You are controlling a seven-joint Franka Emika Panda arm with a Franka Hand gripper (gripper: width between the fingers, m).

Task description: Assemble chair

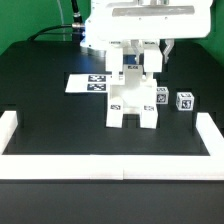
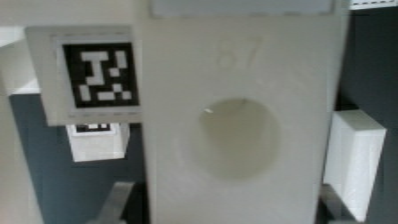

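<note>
The chair (image 1: 135, 103) stands partly joined in the middle of the black table, white and blocky, with small square tags on its front and side. My gripper (image 1: 137, 62) comes down onto its top from above. In the wrist view a tall white chair panel (image 2: 240, 90) with an oval hollow fills the frame, and a tagged part (image 2: 102, 75) sits beside it. My gripper (image 2: 237, 208) is shut on this panel, with one dark finger (image 2: 128, 200) against each side edge. A loose tagged chair block (image 1: 185, 101) lies apart at the exterior view's right.
The marker board (image 1: 92, 83) lies flat behind the chair at the exterior view's left. A low white border rail (image 1: 110, 164) runs along the front and up both sides of the table. Cables hang behind the arm.
</note>
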